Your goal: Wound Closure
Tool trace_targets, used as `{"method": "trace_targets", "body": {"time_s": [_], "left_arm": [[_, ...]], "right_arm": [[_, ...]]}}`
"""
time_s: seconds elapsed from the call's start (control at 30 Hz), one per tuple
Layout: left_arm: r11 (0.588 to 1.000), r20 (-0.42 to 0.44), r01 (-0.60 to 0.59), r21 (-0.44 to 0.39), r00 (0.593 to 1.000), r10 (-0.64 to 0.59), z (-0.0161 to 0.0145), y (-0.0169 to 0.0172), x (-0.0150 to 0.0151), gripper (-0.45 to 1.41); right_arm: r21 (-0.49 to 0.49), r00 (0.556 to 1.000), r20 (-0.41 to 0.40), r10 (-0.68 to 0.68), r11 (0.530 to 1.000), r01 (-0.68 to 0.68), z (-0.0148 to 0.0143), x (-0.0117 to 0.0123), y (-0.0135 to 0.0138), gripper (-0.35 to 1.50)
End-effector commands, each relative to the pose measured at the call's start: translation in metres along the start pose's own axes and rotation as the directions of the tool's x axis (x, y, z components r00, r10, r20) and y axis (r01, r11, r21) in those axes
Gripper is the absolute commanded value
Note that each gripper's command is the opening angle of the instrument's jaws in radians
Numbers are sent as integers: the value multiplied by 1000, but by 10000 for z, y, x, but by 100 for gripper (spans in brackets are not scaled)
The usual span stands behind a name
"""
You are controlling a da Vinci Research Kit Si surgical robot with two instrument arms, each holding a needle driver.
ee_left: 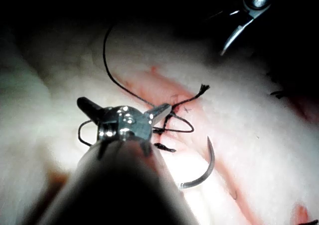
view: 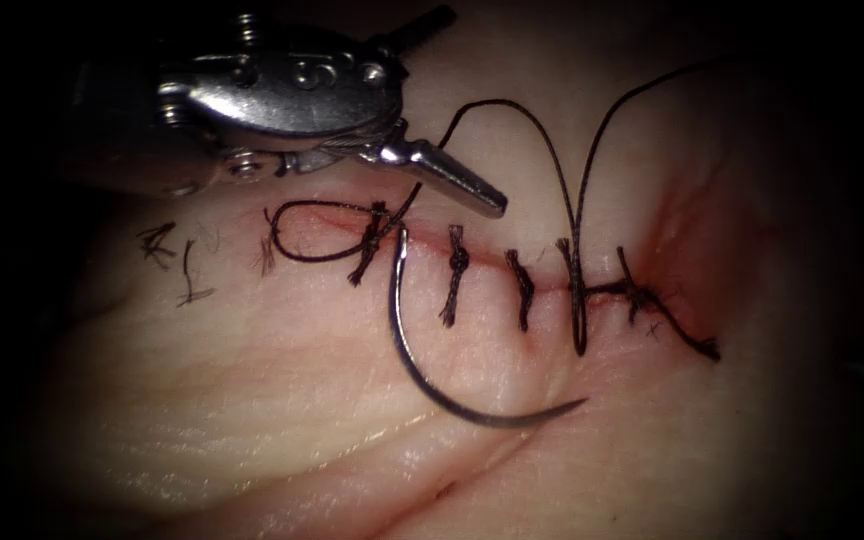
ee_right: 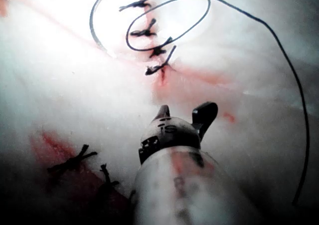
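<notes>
Needle (view: 422, 370) lies loose on the tissue (view: 252, 420) in the endoscope view, on the near side of the cut (view: 512, 270), swaged end up at the wound line, point (view: 577, 403) off to the right; not in the tissue, held by nothing. Left tool (view: 432, 140) comes in from the far left with jaws spread apart, one tip just beside the swaged end, empty. Thread (view: 552, 150) loops on the far side, over tied stitches (view: 455, 275).

Left wrist view: left tool (ee_left: 124, 112) splayed wide, empty; needle (ee_left: 207, 167) flat beside it, right tool (ee_left: 241, 25) well apart, jaws parted.

Right wrist view: right tool (ee_right: 187, 115) released, grasping nothing, thread (ee_right: 279, 40) curving past.

Judgement: needle is light, stiff, slick steel and likely to roll; best gripped on the mid-body, away from point and swage. Thread is limp and snags.
</notes>
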Motion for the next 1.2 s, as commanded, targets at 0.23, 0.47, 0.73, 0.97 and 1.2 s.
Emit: {"method": "trace_targets", "body": {"time_s": [0.23,0.47,0.73,0.97,1.2], "left_arm": [[987,-53,-127,102,990,133,26,83,52,81],[939,94,-258,227,966,243,84,119,60,52],[930,195,-350,115,926,325,115,128,2,61],[927,193,-360,107,922,335,121,120,-10,56],[917,196,-383,112,913,357,140,110,-25,42]], "right_arm": [[2,999,-20,-37,999,38,17,13,-13,111],[10,998,-28,-56,998,56,17,17,-18,111],[18,997,-32,-67,998,68,11,15,-13,108],[16,997,-32,-73,997,73,12,16,-14,108],[15,997,-29,-74,997,74,15,17,-16,108]]}}
